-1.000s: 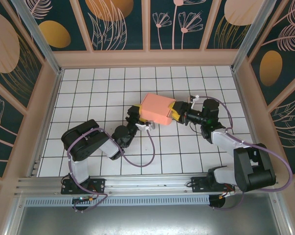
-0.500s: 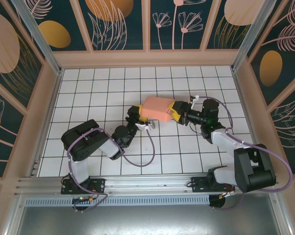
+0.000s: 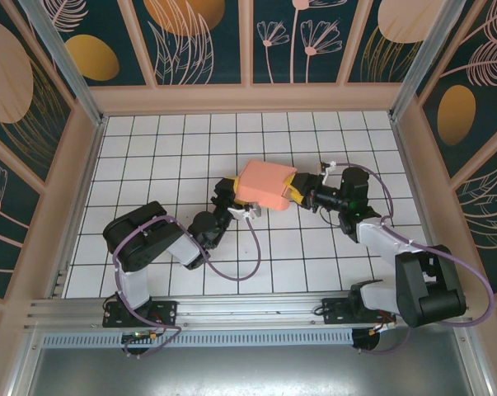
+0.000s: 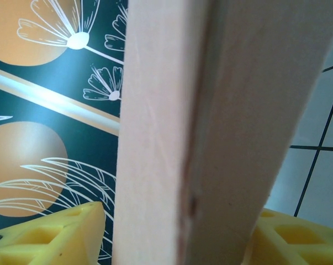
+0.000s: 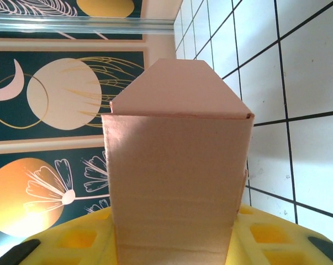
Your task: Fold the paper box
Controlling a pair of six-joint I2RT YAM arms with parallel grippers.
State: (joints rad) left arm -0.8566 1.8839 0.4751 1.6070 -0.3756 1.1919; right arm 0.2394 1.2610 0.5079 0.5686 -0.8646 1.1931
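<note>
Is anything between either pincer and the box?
Nothing visible. The box sits directly between the yellow fingers of the left pincer, and likewise within the right pincer.

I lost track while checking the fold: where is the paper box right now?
In the top view the paper box sits near the middle of the tiled table, between the left end effector and the right end effector.

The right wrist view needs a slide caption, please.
Paper box end-on between the right gripper's fingers, tapered flap at far end.
</note>
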